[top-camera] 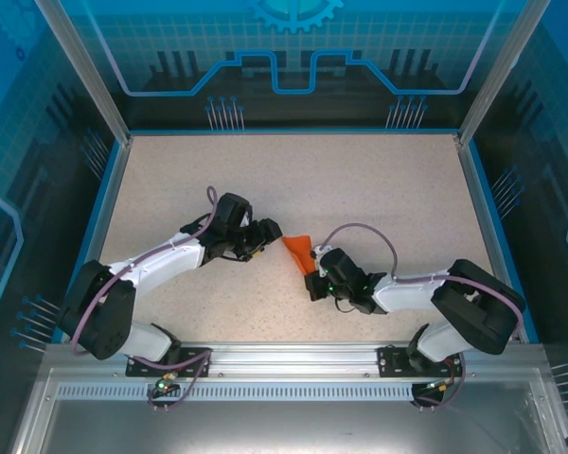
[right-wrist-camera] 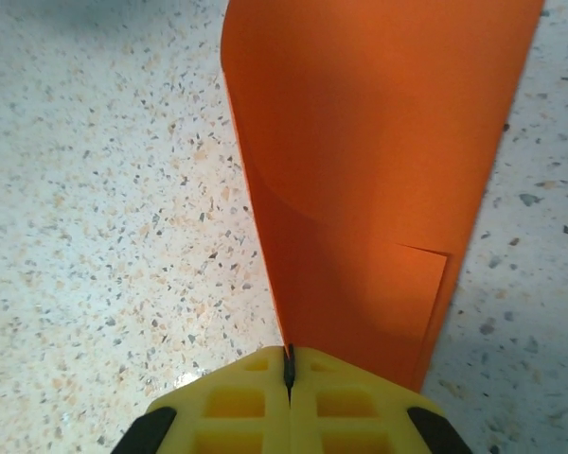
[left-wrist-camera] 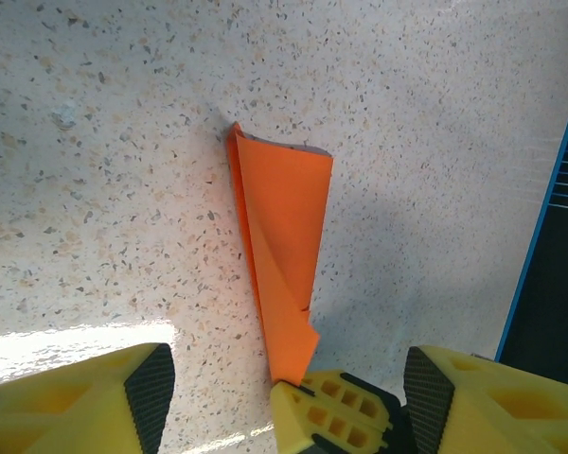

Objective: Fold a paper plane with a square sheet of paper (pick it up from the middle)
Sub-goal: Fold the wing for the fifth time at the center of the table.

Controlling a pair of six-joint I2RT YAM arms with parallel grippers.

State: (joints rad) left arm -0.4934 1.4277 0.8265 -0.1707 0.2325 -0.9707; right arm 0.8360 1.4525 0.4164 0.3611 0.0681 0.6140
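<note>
Orange paper (top-camera: 298, 248), creased into a narrow wedge but no dart yet, sits at eleven o'clock from my right gripper (right-wrist-camera: 289, 374), whose jaws pinch its end tight. My left gripper (top-camera: 268, 232) gapes empty at its nine o'clock. I judge wing folds remain.

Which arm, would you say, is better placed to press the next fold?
Left, probably: the left claw stands open and free beside the thin folded orange paper sheet, which the right claw pinches shut.
</note>
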